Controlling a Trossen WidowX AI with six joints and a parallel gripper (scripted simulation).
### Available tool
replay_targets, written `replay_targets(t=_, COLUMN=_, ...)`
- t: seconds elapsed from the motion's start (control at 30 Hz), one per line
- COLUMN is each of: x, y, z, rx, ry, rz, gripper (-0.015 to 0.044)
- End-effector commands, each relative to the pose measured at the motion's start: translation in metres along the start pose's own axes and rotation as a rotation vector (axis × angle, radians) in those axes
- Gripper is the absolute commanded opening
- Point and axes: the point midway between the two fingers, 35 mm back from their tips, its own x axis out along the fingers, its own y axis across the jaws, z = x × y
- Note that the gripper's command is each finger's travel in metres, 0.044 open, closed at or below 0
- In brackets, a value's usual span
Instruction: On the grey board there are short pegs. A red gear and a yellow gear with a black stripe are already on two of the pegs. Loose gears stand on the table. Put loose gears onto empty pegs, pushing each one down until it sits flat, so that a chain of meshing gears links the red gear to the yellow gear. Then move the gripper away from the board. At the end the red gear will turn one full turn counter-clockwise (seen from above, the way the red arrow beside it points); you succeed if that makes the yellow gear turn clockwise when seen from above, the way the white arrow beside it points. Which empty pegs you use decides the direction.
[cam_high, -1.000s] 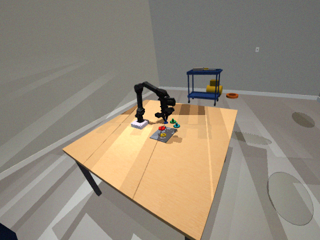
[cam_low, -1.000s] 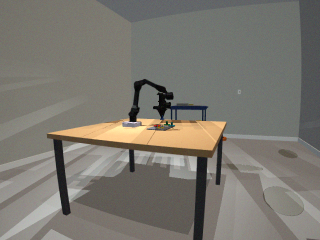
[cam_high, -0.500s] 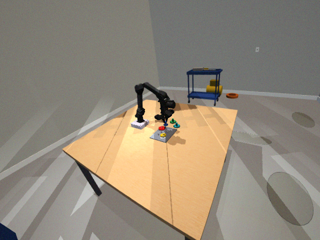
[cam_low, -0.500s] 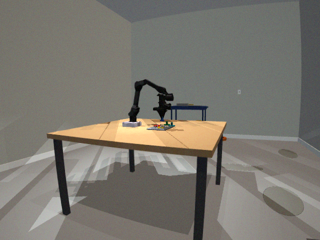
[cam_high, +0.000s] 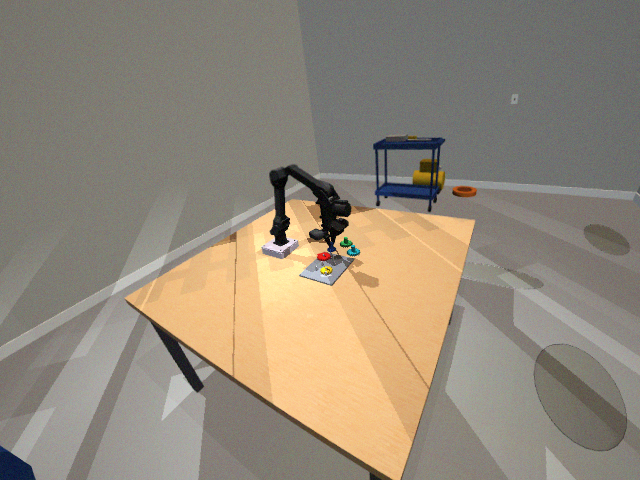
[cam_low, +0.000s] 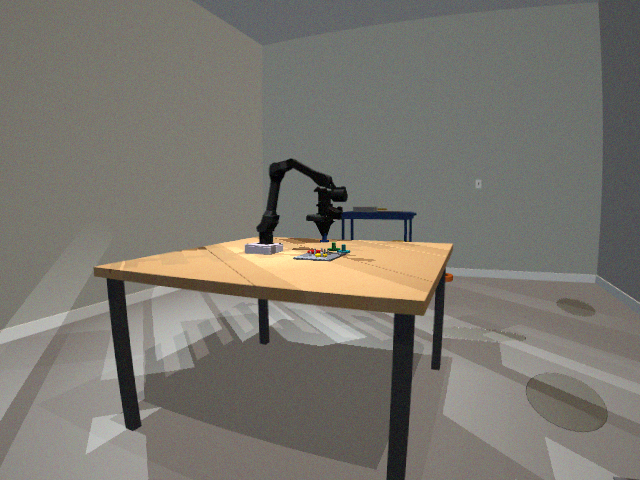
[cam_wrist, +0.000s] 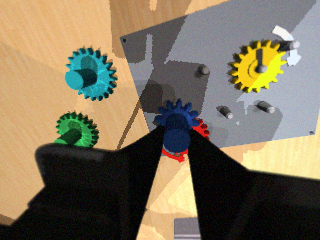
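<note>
The fingers (cam_high: 331, 243) (cam_low: 324, 231) are pinched on the knob of the blue gear (cam_high: 331, 250) (cam_low: 324, 239) (cam_wrist: 177, 120). The blue gear hangs in the air, over the side of the board near the red gear. In the wrist view it hides part of the red gear (cam_high: 323, 256) (cam_low: 317, 251) (cam_wrist: 202, 128), which sits on its peg. A bit of red arrow (cam_wrist: 180, 159) peeks out there too.

The grey board (cam_high: 341, 268) (cam_low: 305, 257) (cam_wrist: 170, 50) lies flat. Four bare pegs (cam_wrist: 203, 70) (cam_wrist: 226, 112) (cam_wrist: 266, 107) (cam_wrist: 292, 45) can be seen in the wrist view, with flat board between them. The yellow gear (cam_high: 326, 270) (cam_low: 318, 255) (cam_wrist: 247, 75) sits on another peg, with a black stripe and a curved white arrow (cam_wrist: 294, 59) beside it.

The green gear (cam_high: 345, 242) (cam_low: 333, 247) (cam_wrist: 87, 132) and the teal gear (cam_high: 353, 252) (cam_low: 343, 250) (cam_wrist: 102, 80) stand knob up, off the board, with a gap between them. Wood shows between both gears and the board's edge.

The arm's pale base (cam_high: 271, 251) (cam_low: 263, 249) is near the board. The board is well in from the edges of the wooden worktop (cam_high: 310, 330) (cam_low: 258, 279).

Farther off are a blue cart (cam_high: 408, 145) (cam_low: 379, 214) and an orange ring (cam_high: 464, 194) (cam_low: 449, 277). A small white plate (cam_high: 514, 98) (cam_low: 478, 183) is on the wall.
</note>
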Motion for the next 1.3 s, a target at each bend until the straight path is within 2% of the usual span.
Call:
replay_targets(t=0.0, x=0.001, y=0.001, z=0.001, rx=-0.03, ry=-0.001, rz=0.005, gripper=0.0)
replay_targets(t=0.3, x=0.013, y=0.001, z=0.0, rx=-0.201, ry=-0.002, rz=0.005, gripper=0.0)
replay_targets(t=0.5, x=0.022, y=0.001, z=0.001, rx=-0.212, ry=-0.002, rz=0.005, gripper=0.0)
replay_targets(t=1.07, x=0.046, y=0.001, z=0.0, rx=0.154, ry=-0.001, rz=0.005, gripper=0.0)
replay_targets(t=1.27, x=0.044, y=0.0, z=0.001, rx=0.235, ry=-0.001, rz=0.005, gripper=0.0)
